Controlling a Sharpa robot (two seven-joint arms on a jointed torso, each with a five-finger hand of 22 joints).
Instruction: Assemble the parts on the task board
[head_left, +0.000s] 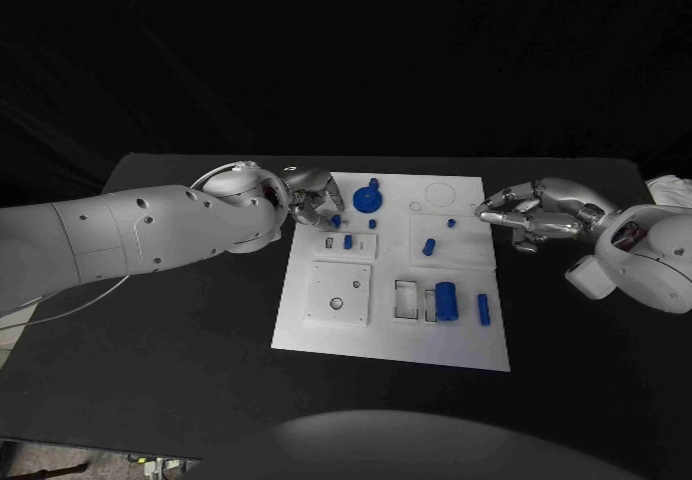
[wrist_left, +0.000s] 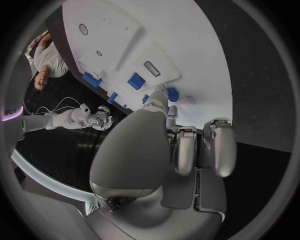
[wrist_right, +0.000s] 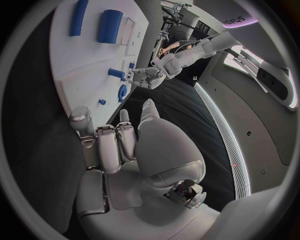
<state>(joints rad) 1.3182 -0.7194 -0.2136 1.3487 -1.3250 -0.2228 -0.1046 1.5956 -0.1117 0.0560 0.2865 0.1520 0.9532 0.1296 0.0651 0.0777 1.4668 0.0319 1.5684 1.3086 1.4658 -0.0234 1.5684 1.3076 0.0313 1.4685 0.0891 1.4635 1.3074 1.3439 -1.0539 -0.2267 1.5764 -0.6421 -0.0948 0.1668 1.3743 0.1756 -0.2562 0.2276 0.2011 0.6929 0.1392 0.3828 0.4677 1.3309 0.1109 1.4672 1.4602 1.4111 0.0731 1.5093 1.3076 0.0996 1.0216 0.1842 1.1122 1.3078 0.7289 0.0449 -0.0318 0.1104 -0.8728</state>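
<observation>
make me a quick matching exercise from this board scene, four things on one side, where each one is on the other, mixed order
Things:
1. left hand
2. right hand
3. blue disc part
4. large blue cylinder

Places:
A. near part of the task board, beside a slim blue bar
B. by the board's right edge
C. at the board's far left corner
D. far part of the board, close to the left hand

Pairs: 1-C, 2-B, 3-D, 4-A

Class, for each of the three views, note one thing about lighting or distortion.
Head view: bright task board against dark table, straight edges. Left wrist view: fisheye bends the board's edge. Right wrist view: same curving; a lit strip glares in the room.
</observation>
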